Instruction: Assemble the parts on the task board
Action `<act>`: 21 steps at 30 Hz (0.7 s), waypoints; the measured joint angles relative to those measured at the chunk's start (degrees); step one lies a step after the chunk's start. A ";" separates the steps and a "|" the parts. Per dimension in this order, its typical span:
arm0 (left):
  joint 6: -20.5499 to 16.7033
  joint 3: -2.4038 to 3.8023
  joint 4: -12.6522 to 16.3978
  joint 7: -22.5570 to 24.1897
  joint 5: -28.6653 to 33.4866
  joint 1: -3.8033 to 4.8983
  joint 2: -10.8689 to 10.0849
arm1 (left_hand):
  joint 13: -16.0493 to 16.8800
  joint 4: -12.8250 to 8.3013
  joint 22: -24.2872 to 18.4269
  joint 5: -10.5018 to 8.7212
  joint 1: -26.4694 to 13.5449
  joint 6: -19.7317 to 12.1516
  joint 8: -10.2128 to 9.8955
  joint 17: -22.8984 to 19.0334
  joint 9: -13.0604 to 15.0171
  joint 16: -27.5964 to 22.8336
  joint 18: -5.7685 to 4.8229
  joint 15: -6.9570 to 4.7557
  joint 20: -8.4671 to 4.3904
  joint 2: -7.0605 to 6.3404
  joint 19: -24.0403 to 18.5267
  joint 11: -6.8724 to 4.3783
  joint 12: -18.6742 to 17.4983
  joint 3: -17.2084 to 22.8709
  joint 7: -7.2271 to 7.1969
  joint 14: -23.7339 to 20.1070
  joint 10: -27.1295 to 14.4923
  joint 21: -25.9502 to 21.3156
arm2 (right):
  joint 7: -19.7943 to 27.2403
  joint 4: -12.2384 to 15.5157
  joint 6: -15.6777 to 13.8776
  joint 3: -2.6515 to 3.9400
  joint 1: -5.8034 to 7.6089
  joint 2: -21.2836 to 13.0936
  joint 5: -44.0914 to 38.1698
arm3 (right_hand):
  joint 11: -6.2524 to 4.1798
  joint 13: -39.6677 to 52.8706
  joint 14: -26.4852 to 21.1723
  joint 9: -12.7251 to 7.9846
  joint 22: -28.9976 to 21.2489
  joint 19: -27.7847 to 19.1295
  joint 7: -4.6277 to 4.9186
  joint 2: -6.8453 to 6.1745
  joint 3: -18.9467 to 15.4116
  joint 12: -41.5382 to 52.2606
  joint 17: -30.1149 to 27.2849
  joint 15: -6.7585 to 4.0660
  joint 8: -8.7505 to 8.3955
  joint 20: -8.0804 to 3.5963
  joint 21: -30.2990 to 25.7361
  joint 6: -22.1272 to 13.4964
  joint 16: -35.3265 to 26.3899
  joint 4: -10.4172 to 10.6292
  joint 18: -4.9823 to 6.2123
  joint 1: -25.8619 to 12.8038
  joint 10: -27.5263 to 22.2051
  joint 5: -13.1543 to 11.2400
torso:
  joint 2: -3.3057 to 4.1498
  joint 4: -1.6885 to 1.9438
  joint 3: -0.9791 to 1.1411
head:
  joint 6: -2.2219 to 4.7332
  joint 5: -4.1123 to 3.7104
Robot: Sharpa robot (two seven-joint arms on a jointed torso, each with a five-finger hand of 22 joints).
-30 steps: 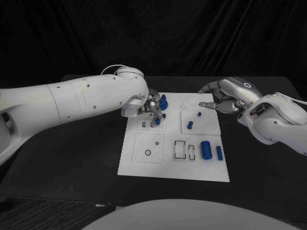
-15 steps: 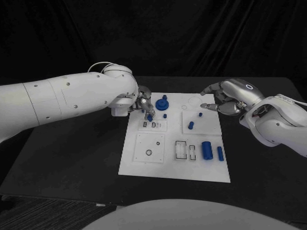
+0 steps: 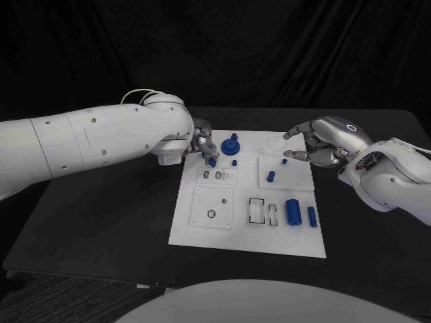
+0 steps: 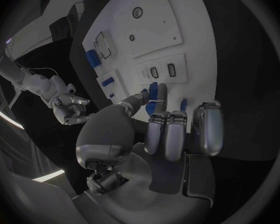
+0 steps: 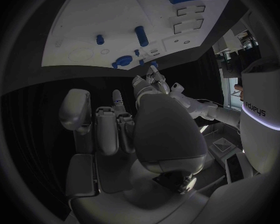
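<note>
Nearest to me on the black table (image 3: 99, 222) is the front edge of the white board (image 3: 206, 237). A little further in on that board, toward my right, a thick blue cylinder (image 3: 292, 210) lies on its side, with a thinner blue peg (image 3: 312, 216) just beside it on the outer side. To the inside of the cylinder are two rectangular slots (image 3: 264, 211), and further toward my left is a square plate with a small round hole (image 3: 209, 214).

Past the middle of the board, a short blue peg (image 3: 270, 177) lies in the right-hand square panel, and a smaller blue stub (image 3: 283, 161) sits just beyond it. Level with these on my left side are two small dark slots (image 3: 213, 175).

My left hand (image 3: 202, 149) hangs over the far left corner of the board. Between thumb and one finger it pinches a small blue pin (image 3: 211, 161), while the other fingers are curled alongside; the left wrist view shows the same pinch on the pin (image 4: 152, 91) just above the white surface. Another tiny blue piece (image 3: 234, 162) stands just beside it on the board.

My right hand (image 3: 318, 142) is at the far right edge of the board, above it, fingers bent and apart with nothing in them.

Farthest away, near the back edge, a blue knob-shaped part (image 3: 231, 144) stands upright between my two hands, with a faint round recess (image 3: 275, 143) beside it.
</note>
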 measured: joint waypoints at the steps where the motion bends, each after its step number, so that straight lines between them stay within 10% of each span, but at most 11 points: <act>1: -0.38 0.00 0.03 -0.01 0.00 -0.19 -0.02 | 0.00 -0.02 0.00 -0.21 -0.18 0.00 0.00 0.00 0.02 0.00 0.00 0.00 0.00 -0.18 0.00 -0.11 0.00 0.15 0.00 0.00 0.11 0.00 | -0.02 0.05 0.00 0.00 -0.02 -0.03 0.01 | 0.00 0.00 0.00 -0.04 0.00 0.00 0.00 0.00 0.00 0.00 0.00 0.00 0.00 0.00 0.00 0.00 0.00 0.00 0.00 0.00 0.00 0.00 | -0.01 0.01 0.00 | 0.00 0.07; 21: -5.57 -0.05 0.75 -0.05 0.00 -2.42 0.00 | 0.00 -0.23 0.00 -0.55 -1.07 0.02 0.00 0.00 0.33 0.00 0.00 -0.20 0.00 -0.14 -0.01 -0.34 0.00 1.02 0.00 0.21 0.02 0.00 | -0.53 0.60 -0.02 0.00 -0.18 -0.54 0.12 | 0.00 0.00 0.00 -0.10 -0.01 0.00 0.00 0.00 0.00 0.00 0.00 0.00 0.00 0.00 -0.22 0.00 -0.23 0.00 0.00 0.00 0.00 0.22 | -0.21 -0.13 0.09 | 0.00 1.04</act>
